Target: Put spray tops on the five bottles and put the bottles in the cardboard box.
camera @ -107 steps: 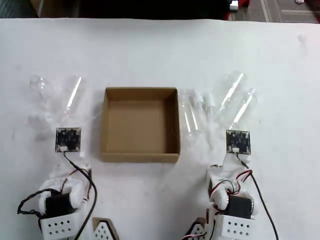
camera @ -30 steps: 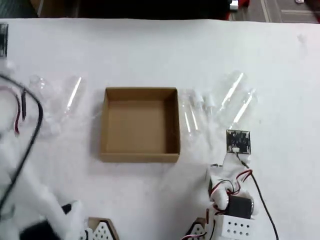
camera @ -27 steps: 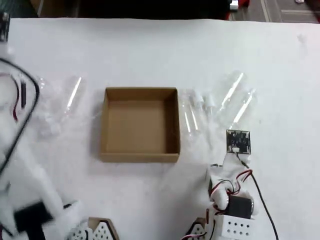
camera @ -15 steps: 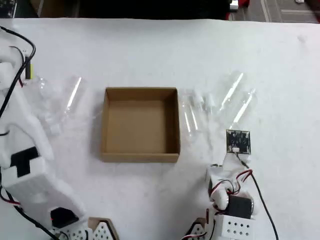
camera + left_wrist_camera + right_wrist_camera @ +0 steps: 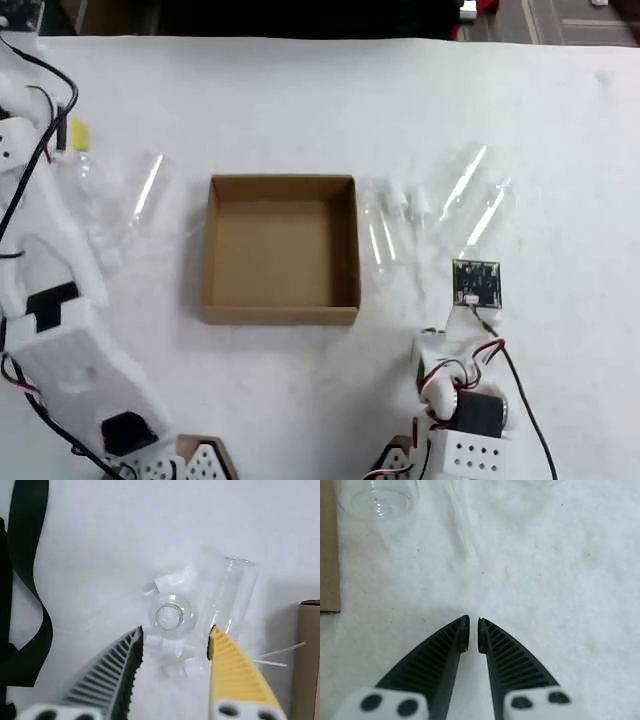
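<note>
My left gripper (image 5: 175, 632) stands open, its grey and yellow fingers on either side of a clear bottle (image 5: 172, 616) seen end-on, without touching it. A second clear bottle (image 5: 235, 595) lies beside it, with white spray-top parts (image 5: 172, 577) close by. In the high view the left arm stretches along the table's left edge, its gripper (image 5: 72, 140) over the left bottles (image 5: 145, 185). The open cardboard box (image 5: 280, 250) sits mid-table. Right of it lie three bottles (image 5: 465, 180) and white spray tops (image 5: 395, 200). My right gripper (image 5: 472, 630) is shut on nothing, just above the cloth.
A white cloth (image 5: 330, 100) covers the table. The right arm (image 5: 462, 385) stays folded near the front edge. A bottle base (image 5: 380, 500) and the box wall (image 5: 327, 545) lie ahead of the right gripper. Thin dip tubes (image 5: 280, 652) lie near the box.
The left arm has swung up from its folded rest by the front edge and reached out to the far left, over the left bottles. The right arm has stayed still.
</note>
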